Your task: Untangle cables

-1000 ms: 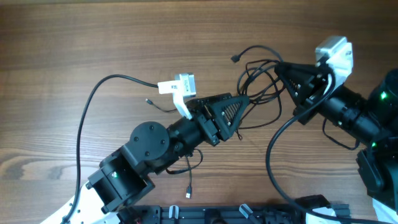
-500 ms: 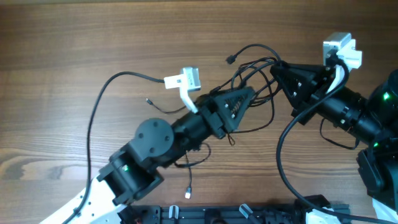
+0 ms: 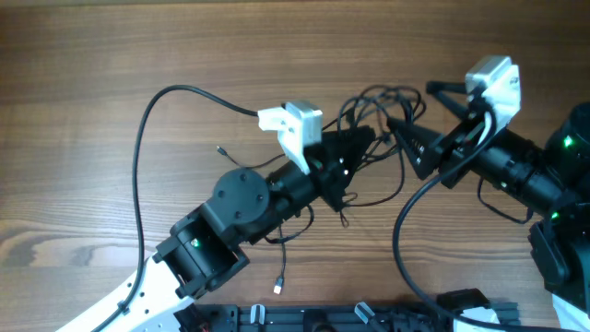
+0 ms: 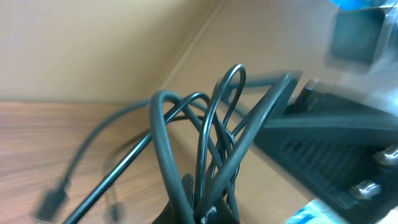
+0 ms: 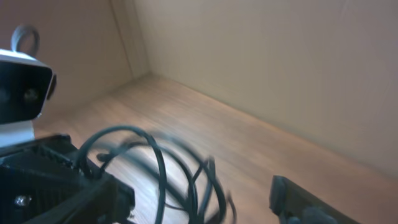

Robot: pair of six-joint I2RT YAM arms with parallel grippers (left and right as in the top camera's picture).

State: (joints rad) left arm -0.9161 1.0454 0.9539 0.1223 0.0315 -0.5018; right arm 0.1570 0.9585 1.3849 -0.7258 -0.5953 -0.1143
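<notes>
So the big change from half a second back: the right gripper (image 3: 407,104) isn't pinched on the tangle anymore. Its jaws are spread wide now, one finger up near the far side and the other angled down toward the left arm. The left gripper (image 3: 361,140) has also nudged a bit further up and right into the bundle, and its white wrist camera (image 3: 293,120) came along with it.

The cables (image 3: 378,100) sit as a loopy knot near the middle of the counter (image 3: 138,55), right between the two grippers. In the left wrist view the cables (image 4: 205,143) rise as several overlapping loops out of one spot at the bottom edge. That's where the left gripper (image 4: 199,214) is, and its jaws look pressed together on the strands. It's dark down there, so I can't see the pads clearly.

In the right wrist view the right gripper (image 5: 199,193) shows its two fingers far apart. The cables (image 5: 158,162) loop in the gap and touch neither finger as far as I can tell, though it's blurry.

A few strands trail away from the knot. One thin wire ends in a small plug (image 3: 221,148) left of the left arm. Another ends in a light-tipped plug (image 3: 279,284) down near the counter's front edge. Neither has shifted. The thick arm cable (image 3: 138,157) arcs over the left side.
</notes>
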